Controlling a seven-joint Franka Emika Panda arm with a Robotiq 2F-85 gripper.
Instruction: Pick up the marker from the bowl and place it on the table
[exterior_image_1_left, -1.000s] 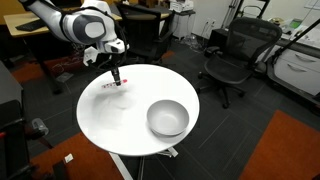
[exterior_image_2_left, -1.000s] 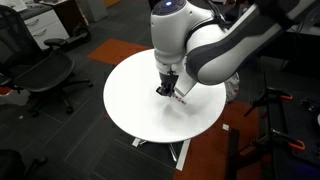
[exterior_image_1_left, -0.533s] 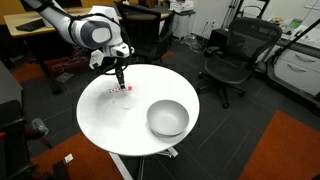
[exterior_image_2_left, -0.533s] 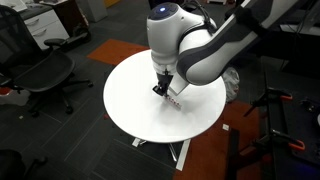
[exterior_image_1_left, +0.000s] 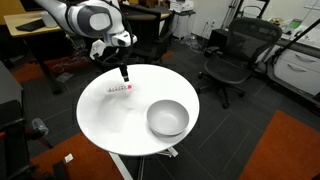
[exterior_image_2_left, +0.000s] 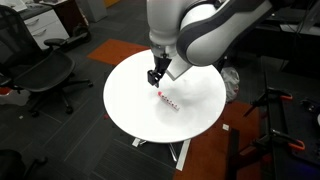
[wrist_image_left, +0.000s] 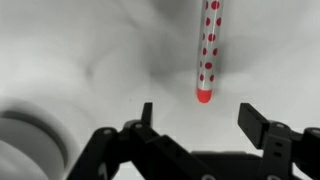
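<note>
- Marker (exterior_image_1_left: 118, 88) lies flat on the white top of the round table (exterior_image_1_left: 105, 118), well apart from the bowl (exterior_image_1_left: 167, 118) and on the arm's side of it.
- Bowl is upright nearer the opposite edge, and nothing shows inside it.
- In an exterior view the marker's (exterior_image_2_left: 168, 101) long axis runs on a slant across the table (exterior_image_2_left: 128, 100), from just below the gripper (exterior_image_2_left: 153, 78) down toward the near rim.
- Wrist view: the marker (wrist_image_left: 208, 45) has a white body with red spots and runs almost straight up the picture. Its solid red end points back at the gripper (wrist_image_left: 200, 120).
- That red end stops short of the gap between the fingers (wrist_image_left: 255, 118) and touches neither one.
- Gripper (exterior_image_1_left: 125, 75) hangs above the table at one end of the marker. Its jaws are spread wide and hold nothing.
- A blurred grey rounded shape sits low at the left edge of the wrist view; I cannot tell what it is.
- Around the table: a black office chair (exterior_image_1_left: 235, 55) and dark carpet.
</note>
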